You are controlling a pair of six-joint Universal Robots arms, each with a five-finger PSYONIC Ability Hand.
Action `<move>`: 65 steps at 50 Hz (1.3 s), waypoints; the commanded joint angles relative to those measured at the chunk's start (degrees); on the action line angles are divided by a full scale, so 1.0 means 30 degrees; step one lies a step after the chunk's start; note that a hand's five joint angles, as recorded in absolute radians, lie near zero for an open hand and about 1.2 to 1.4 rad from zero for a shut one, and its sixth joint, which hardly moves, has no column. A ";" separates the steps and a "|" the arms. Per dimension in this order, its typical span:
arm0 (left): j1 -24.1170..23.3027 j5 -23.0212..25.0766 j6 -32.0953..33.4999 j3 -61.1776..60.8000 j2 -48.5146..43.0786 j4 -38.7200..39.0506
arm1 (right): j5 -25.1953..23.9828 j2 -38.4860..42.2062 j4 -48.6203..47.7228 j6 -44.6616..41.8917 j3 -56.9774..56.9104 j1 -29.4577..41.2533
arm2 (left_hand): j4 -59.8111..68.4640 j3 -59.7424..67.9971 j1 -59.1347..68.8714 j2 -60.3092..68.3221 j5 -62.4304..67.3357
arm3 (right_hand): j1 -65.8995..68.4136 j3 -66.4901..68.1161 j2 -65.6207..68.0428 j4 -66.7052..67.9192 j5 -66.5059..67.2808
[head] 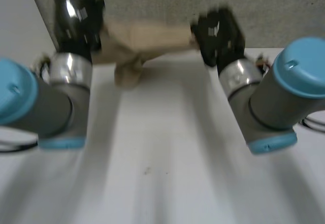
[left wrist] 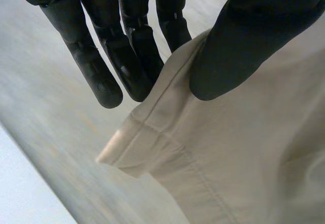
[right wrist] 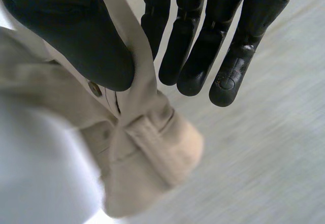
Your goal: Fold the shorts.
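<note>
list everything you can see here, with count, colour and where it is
shorts: one, beige, held up between the two hands over the table's far edge, one part hanging down near the left hand
button: one, brown, on the shorts just under the right thumb
table: one, white, under and in front of the arms
grey surface: one, speckled grey, beyond the table's far edge
arms: two, grey with light-blue caps, left arm and right arm reaching forward over the table
left hand: one, black, thumb and straight fingers pinching a hemmed corner of the shorts
right hand: one, black, thumb and straight fingers pinching the shorts by the button
</note>
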 commanded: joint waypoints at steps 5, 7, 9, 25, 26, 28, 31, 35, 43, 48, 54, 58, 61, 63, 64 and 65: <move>-0.0730 -0.0073 -0.0135 -0.3586 -0.1971 -0.4485 | -0.0378 0.1497 0.7650 0.3385 0.1884 -0.0790 | 0.3630 0.3831 0.4593 0.3759 0.4917 | 0.8020 0.4106 0.4216 0.4019 0.4302; -0.0701 -0.0044 -0.0223 -0.3673 -0.1328 -0.6211 | -0.0524 0.1409 0.8123 0.3387 0.2325 -0.0849 | 0.3630 0.3831 0.4593 0.3759 0.4917 | 0.8020 0.4106 0.4216 0.4019 0.4302; -0.0701 0.0015 -0.0456 -0.3761 -0.0656 -0.7789 | -0.0904 0.1030 0.8738 0.3271 0.3260 -0.0820 | 0.3630 0.3831 0.4593 0.3759 0.4917 | 0.8020 0.4106 0.4216 0.4019 0.4302; -0.0730 0.0103 -0.2245 -0.5607 0.0989 -0.9703 | -0.2839 -0.3367 1.2197 0.4734 0.2532 -0.3486 | 0.3630 0.3831 0.4593 0.3759 0.4917 | -1.2315 -1.6229 -1.6119 -1.6316 -1.6033; -0.0672 0.0103 -0.2245 -0.5636 0.0989 -0.9703 | -0.2897 -0.3367 1.2168 0.4706 0.2532 -0.3544 | 0.3630 0.3831 0.4593 0.3759 0.4917 | -1.2147 -1.6061 -1.5951 -1.6148 -1.5865; -0.0642 0.0103 -0.2274 -0.5666 0.0989 -0.9703 | -0.2898 -0.3279 1.2081 0.4502 0.2735 -0.3544 | 0.3630 0.3831 0.4593 0.3759 0.4917 | -1.1867 -1.5781 -1.5671 -1.5868 -1.5585; -0.0525 0.0074 -0.2274 -0.5812 0.0989 -0.9703 | -0.2927 -0.3017 1.1963 0.3888 0.2941 -0.3603 | 0.3630 0.3831 0.4593 0.3759 0.4917 | -1.1865 -1.5779 -1.5669 -1.5866 -1.5583; -0.0379 0.0074 -0.2274 -0.5930 0.0960 -0.9703 | -0.3248 -0.1378 1.0913 0.1695 0.3205 -0.3340 | 0.3630 0.3831 0.4593 0.3759 0.4917 | -1.0748 -1.4662 -1.4552 -1.4749 -1.4466; -0.0495 0.0045 -0.2274 -0.5930 0.0843 -0.9674 | -0.3220 0.0966 1.0351 -0.0100 0.1392 -0.3193 | 0.3630 0.3831 0.4593 0.3759 0.4917 | -0.7102 -1.1016 -1.0906 -1.1102 -1.0819; -0.0525 0.0044 -0.2274 -0.5959 0.0813 -0.9674 | -0.3337 0.2314 1.1023 0.0456 -0.0248 -0.3105 | 0.3630 0.3831 0.4593 0.3759 0.4917 | -0.5701 -0.9615 -0.9505 -0.9702 -0.9419; -0.0408 0.0015 -0.2274 -0.6018 0.0813 -0.9615 | -0.3864 0.3253 1.1698 0.0721 -0.1042 -0.3076 | 0.3630 0.3831 0.4593 0.3759 0.4917 | -0.5585 -0.9499 -0.9389 -0.9586 -0.9303; -0.0408 0.0015 -0.2303 -0.5959 0.0842 -0.9557 | -0.4216 0.3751 1.1875 0.0779 -0.1072 -0.3076 | 0.3630 0.3831 0.4593 0.3759 0.4917 | -0.5586 -0.9500 -0.9390 -0.9587 -0.9304; -0.0408 -0.0014 -0.2274 -0.5988 0.0842 -0.9528 | -0.4129 0.4074 1.1875 0.0634 -0.1101 -0.3076 | 0.3630 0.3831 0.4593 0.3759 0.4917 | -0.5641 -0.9555 -0.9446 -0.9642 -0.9359; -0.0408 -0.0014 -0.2274 -0.5988 0.0842 -0.9469 | -0.4099 0.4162 1.1904 0.0574 -0.1101 -0.3076 | 0.3630 0.3831 0.4593 0.3759 0.4917 | -0.5474 -0.9388 -0.9278 -0.9475 -0.9192; -0.0408 -0.0014 -0.2274 -0.6017 0.0842 -0.9469 | -0.4099 0.4192 1.1904 0.0574 -0.1101 -0.3076 | 0.3630 0.3831 0.4593 0.3759 0.4917 | -0.4196 -0.8110 -0.8001 -0.8197 -0.7914; -0.0408 -0.0014 -0.2274 -0.6018 0.0842 -0.9469 | -0.4099 0.4192 1.1904 0.0574 -0.1101 -0.3076 | 0.3630 0.3831 0.4593 0.3759 0.4917 | -0.2518 -0.6432 -0.6323 -0.6519 -0.6236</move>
